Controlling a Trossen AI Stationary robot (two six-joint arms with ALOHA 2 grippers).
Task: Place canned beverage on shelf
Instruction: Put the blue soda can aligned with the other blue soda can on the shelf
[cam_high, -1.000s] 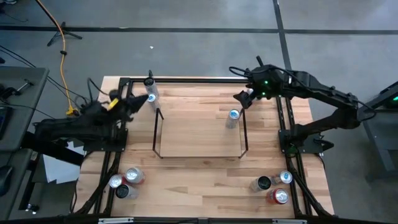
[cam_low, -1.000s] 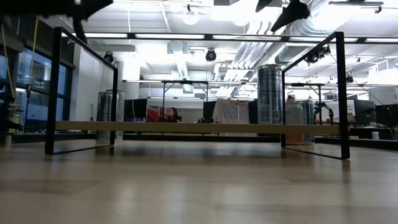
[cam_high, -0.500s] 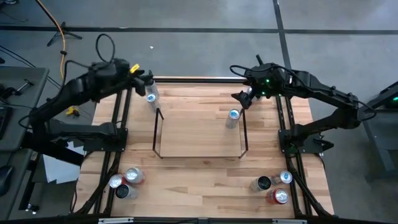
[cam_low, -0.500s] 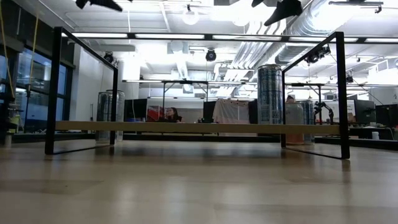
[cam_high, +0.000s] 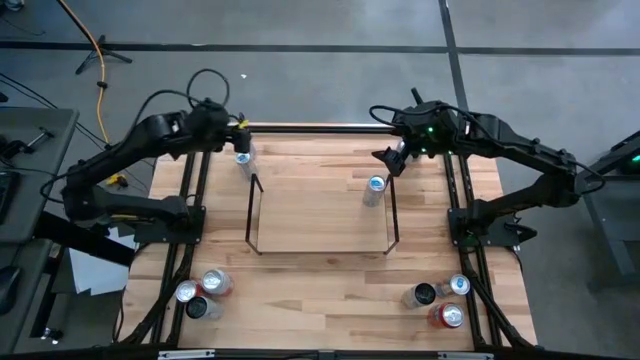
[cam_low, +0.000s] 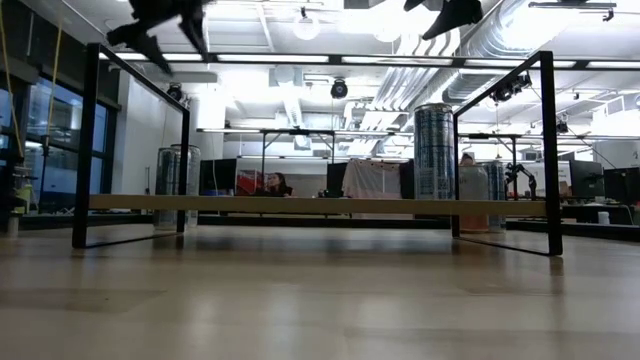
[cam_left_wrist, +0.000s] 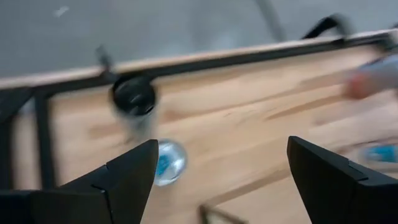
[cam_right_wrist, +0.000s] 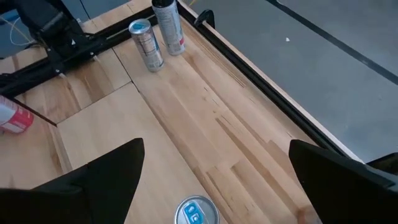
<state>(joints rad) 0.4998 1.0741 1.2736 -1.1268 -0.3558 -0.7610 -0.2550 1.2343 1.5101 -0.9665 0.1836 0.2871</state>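
Observation:
The shelf is a low light-wood board with black wire frames at its short ends. One blue-topped can stands on its far right part, also seen as the can. My right gripper hovers open just above and beyond it. Two more cans, a dark-topped can and a silver can, stand on the tabletop at the far left. My left gripper hangs open above them, as the left gripper shows.
Three cans stand near the table's front left corner and three cans near its front right. Black rails run along the table's far edge and sides. The middle of the shelf board is bare.
My left arm has come down a little and swung toward the far edge. Its gripper has tipped downward and now hangs over the two far-left cans. The right arm has stayed in place, and no can has moved.

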